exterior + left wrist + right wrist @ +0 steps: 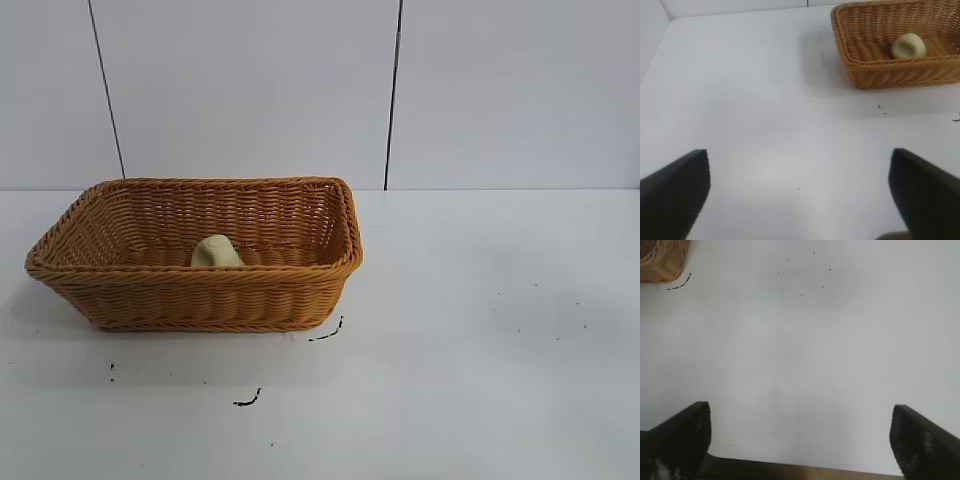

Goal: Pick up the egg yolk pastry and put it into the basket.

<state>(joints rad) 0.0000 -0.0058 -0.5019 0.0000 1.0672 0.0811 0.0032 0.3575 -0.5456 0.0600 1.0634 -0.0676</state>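
The egg yolk pastry [216, 252], a small pale cream-yellow dome, lies inside the orange-brown wicker basket [200, 300] near its front wall. It also shows in the left wrist view [908, 46], inside the basket [875, 75]. My left gripper [800, 192] is open and empty over bare table, well away from the basket. My right gripper [800, 437] is open and empty above the table's near edge; a basket corner [660, 262] shows far off. Neither arm appears in the exterior view.
The white table [480, 330] carries small black marks [247, 400] in front of the basket and specks at the right. A pale panelled wall [250, 90] stands behind. The table's brown front edge [840, 474] shows under the right gripper.
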